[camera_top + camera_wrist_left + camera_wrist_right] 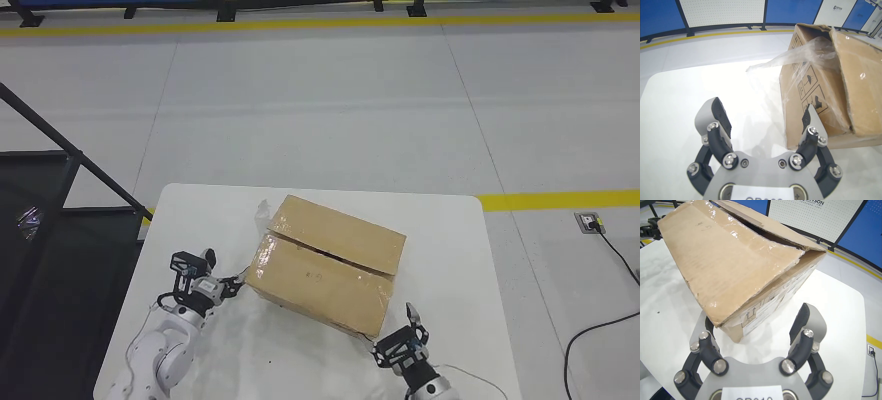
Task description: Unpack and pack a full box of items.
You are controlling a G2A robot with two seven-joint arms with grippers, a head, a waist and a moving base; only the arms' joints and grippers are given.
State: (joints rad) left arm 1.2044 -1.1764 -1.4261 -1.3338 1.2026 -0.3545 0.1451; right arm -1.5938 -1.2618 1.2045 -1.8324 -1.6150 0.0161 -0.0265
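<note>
White table [450,250], one cardboard box [330,265], two sets of jaws, both spread.

box [325,265] interior hidden, contents not discernible

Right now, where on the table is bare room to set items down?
Bare: the table strip beyond the box, the side to its right, and the near edge between the arms. Crowded: both box ends, at the left gripper and right gripper.
</note>
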